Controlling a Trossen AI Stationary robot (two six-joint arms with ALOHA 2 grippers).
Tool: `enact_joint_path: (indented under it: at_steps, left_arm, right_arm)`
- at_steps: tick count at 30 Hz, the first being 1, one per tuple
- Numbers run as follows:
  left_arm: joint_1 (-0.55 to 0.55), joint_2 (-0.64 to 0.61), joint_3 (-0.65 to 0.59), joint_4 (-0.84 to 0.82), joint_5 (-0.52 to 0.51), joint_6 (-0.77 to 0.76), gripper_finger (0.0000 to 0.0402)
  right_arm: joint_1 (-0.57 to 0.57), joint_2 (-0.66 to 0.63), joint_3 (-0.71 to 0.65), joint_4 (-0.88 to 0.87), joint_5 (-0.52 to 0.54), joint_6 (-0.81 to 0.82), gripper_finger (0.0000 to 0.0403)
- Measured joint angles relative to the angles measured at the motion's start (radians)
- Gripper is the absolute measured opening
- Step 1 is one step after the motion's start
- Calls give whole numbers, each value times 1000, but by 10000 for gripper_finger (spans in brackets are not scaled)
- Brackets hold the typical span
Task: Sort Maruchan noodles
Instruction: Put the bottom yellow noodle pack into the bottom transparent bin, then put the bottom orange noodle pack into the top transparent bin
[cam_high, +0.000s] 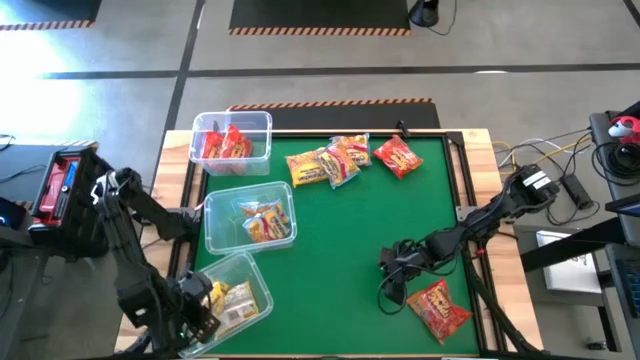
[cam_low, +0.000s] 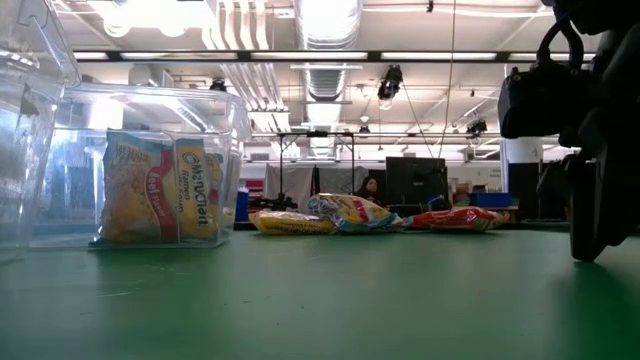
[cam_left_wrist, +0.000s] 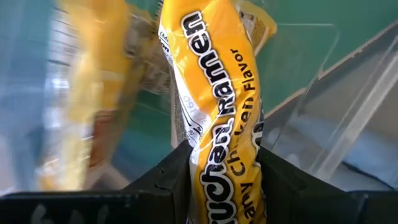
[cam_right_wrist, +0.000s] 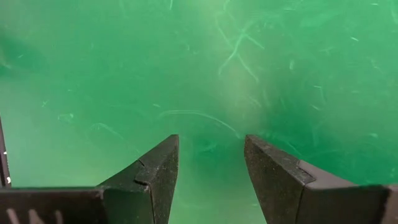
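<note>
Nearest the table's front edge, the left gripper (cam_high: 197, 300) hangs over the front bin (cam_high: 262, 278), jaws clamped on a yellow packet (cam_left_wrist: 217, 118) (creamy chicken, by the wrapper), with another yellow one (cam_high: 238, 300) already lying inside. The right gripper (cam_high: 392, 283) hovers low over bare green mat, fingers spread and holding nothing; a red packet (cam_high: 440, 308) lies just beside it, not between the fingers. Further back, the middle bin (cam_high: 215, 235) holds orange-and-blue packets, the far bin (cam_high: 262, 122) red ones. Beyond, a loose cluster (cam_high: 330, 162) and another red packet (cam_high: 398, 157) wait on the mat. I'd call it roughly halfway: three bins started, several packets left to sort.
</note>
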Motion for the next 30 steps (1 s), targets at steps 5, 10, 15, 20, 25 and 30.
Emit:
enact_joint_path:
  at_steps: [5,10,15,20,25,30]
  left_arm:
    - [1,1,-101,134,-5,-9,114]
    - [0,-2,-145,153,41,-89,127]
    - [0,-3,-131,77,171,-92,160]
    - [0,-5,-50,33,175,-37,189]
    - [0,-5,62,-66,115,-26,202]
    - [1,-5,153,-180,-65,-57,203]
  right_arm:
    - [-1,-12,-1,-1,7,-1,176]
    - [-1,-6,-1,0,8,20,176]
    - [-1,-6,-1,0,7,24,176]
    - [-1,-6,-1,-1,7,24,176]
    - [-1,-6,-1,-2,6,24,176]
    - [-3,-16,-1,-10,-35,93,176]
